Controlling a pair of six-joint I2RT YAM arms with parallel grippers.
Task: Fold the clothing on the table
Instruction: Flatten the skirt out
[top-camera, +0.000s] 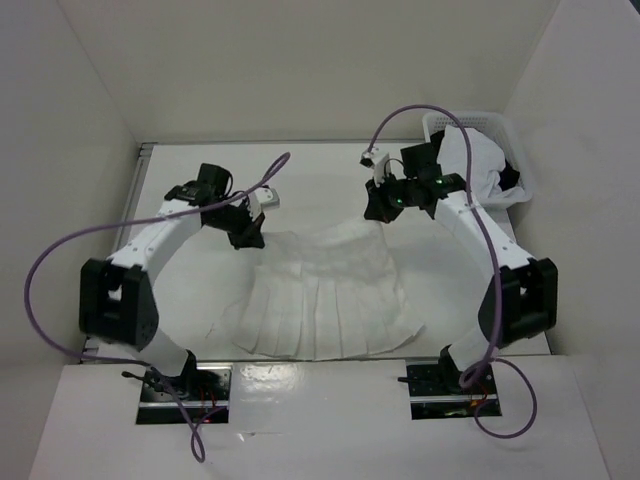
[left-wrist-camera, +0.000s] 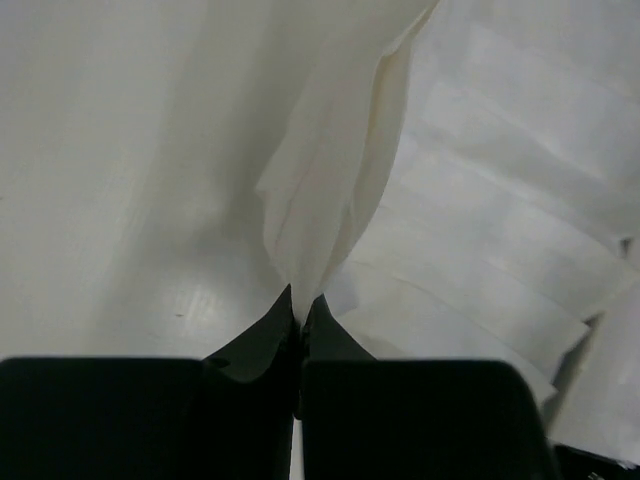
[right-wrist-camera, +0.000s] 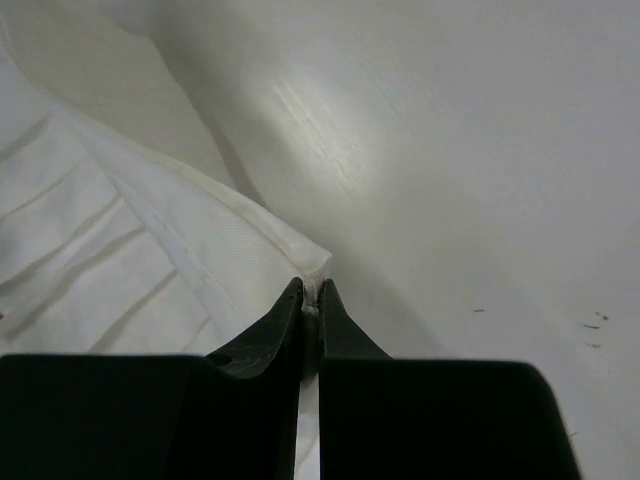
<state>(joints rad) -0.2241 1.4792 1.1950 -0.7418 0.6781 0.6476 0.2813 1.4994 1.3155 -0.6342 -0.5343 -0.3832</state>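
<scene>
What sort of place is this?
Probably a lab robot cell: white panels box in a white table, with left arm and right arm bolted at its edge, plus a basket of cloth.

I can read no text, label, brand, number or sign in any of my three views. The pleated skirt (top-camera: 325, 290), the worktop (top-camera: 190, 290) and the basket (top-camera: 480, 117) are plain white. Any marking on the left arm (top-camera: 160, 235) or right arm (top-camera: 485, 235) is too small to read.
</scene>
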